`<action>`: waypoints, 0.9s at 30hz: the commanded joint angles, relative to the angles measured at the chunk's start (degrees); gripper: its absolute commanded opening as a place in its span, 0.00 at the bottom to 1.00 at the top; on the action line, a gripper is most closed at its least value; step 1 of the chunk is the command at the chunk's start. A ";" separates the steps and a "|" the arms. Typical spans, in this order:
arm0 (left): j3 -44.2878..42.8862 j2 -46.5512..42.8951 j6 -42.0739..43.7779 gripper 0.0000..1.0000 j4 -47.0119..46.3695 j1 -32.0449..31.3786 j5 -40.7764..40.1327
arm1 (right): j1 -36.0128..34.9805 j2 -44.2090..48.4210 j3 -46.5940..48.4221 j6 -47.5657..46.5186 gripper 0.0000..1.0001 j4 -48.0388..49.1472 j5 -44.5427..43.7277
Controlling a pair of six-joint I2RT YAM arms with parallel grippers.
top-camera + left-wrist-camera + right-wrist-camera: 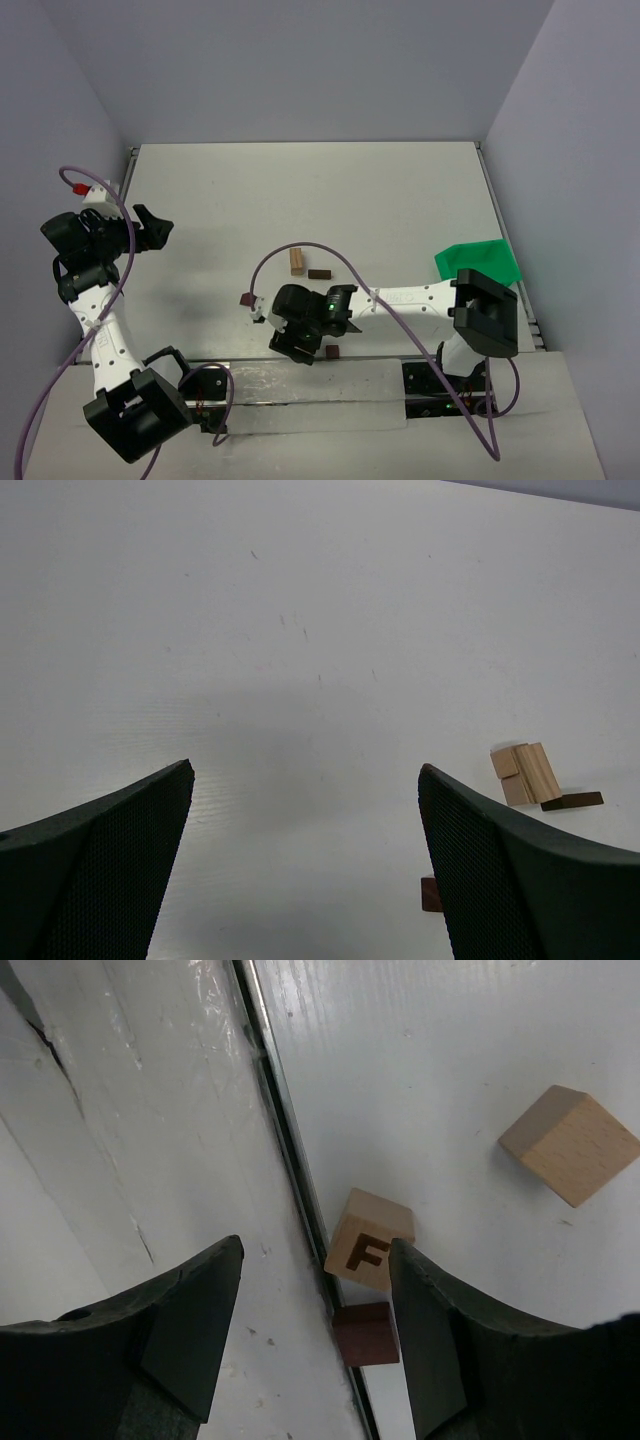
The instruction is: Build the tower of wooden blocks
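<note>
The left claw (pixel 305 770) and right claw (pixel 316 1245) both gape released, empty. Under the right one, the table (pixel 450 1040) carries three cubes: lettered tan cube (pixel 368 1238), plain tan cube (pixel 570 1145), dark cube (pixel 365 1333).

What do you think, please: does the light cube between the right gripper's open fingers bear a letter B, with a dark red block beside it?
Not quite: the right wrist view shows F, not B, on the light cube. The rest stands: it appears between the fingers of the open right gripper, a dark red block beside it.
</note>
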State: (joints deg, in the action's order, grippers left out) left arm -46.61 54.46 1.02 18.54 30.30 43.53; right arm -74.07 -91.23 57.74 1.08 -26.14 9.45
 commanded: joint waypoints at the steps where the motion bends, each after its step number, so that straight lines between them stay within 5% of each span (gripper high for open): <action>1: -0.96 -0.05 -0.49 0.99 -3.13 -0.33 -0.61 | -0.57 -2.98 2.47 1.65 0.66 1.53 -3.03; 15: -0.36 0.61 -0.49 0.99 -4.12 -0.33 -0.72 | 1.27 -5.23 2.99 1.86 0.58 1.58 -9.17; 17: -0.32 0.65 -0.49 0.99 -4.13 -0.28 -0.72 | 2.17 -4.98 3.13 1.87 0.61 1.34 -9.22; 23: -0.37 0.96 -0.49 0.99 -4.31 -0.33 -0.24 | 3.41 1.35 -0.63 -0.13 0.92 2.07 -5.34; 27: -0.41 1.19 -0.49 0.99 -4.53 -0.33 -0.11 | 3.35 3.92 -3.07 -3.56 0.93 3.28 -1.93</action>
State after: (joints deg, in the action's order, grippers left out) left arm -46.61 55.34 0.64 16.75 30.30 43.03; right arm -70.60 -91.78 56.09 0.62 -25.08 4.05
